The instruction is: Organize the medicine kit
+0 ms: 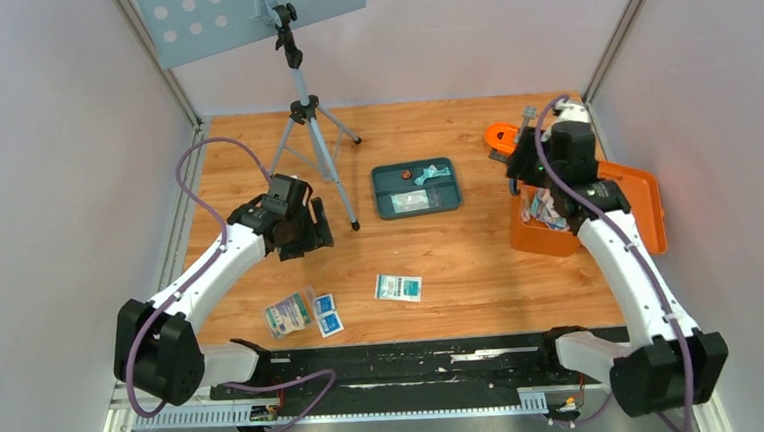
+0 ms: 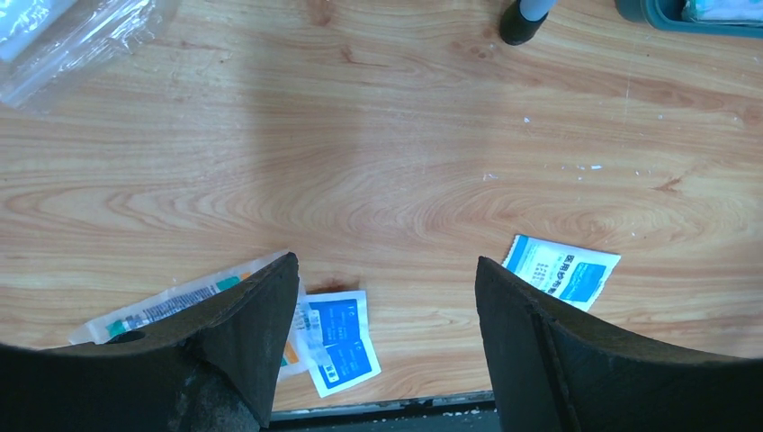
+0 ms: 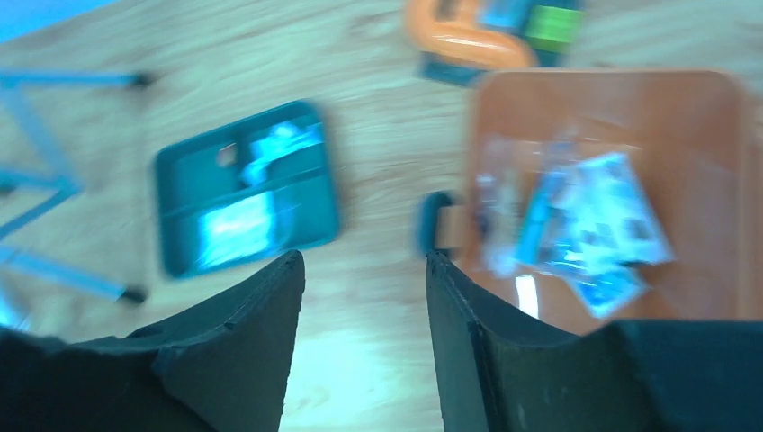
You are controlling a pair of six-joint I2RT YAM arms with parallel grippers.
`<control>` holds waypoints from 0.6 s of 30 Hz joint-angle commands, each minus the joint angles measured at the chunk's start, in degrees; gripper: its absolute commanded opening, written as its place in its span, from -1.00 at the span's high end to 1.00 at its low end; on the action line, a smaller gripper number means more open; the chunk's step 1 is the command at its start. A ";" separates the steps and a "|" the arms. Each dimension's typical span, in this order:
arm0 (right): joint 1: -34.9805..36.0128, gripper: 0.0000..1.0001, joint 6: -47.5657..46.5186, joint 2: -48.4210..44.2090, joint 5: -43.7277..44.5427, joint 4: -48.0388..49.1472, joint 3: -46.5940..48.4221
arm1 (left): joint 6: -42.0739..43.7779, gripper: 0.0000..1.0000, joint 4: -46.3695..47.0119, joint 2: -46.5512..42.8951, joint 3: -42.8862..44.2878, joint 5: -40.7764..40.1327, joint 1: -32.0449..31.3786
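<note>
We are mid-loading: the right gripper [image 3: 362, 263] hangs parted and empty, the medicine kit [image 3: 711, 117] beneath to its right. We judge the left gripper [image 2: 387, 268], wide and empty, must descend on the sachets [image 2: 340, 346] below.

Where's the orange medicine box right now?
In the overhead view, the medicine kit lies open on the right, the teal tray to its left and a small orange piece behind.

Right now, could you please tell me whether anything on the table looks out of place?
Yes: a clear pouch, two blue sachets beside it and a teal-and-white packet lie loose on the table near its front edge, outside the open medicine kit.
</note>
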 commanded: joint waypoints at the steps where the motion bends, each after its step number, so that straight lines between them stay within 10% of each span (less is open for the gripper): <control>1: 13.63 -0.04 -0.34 -2.41 -0.74 0.14 -0.82 | 1.10 -0.60 -0.16 -0.20 1.56 -1.17 1.03; 7: 26.81 -0.08 -0.89 2.29 -12.59 3.13 -8.58 | 2.41 -0.59 -0.63 -1.13 1.07 2.47 1.40; 18: 26.56 -0.18 9.98 15.89 -35.62 19.63 -17.62 | 5.76 -0.54 11.55 7.69 -3.48 29.77 -10.69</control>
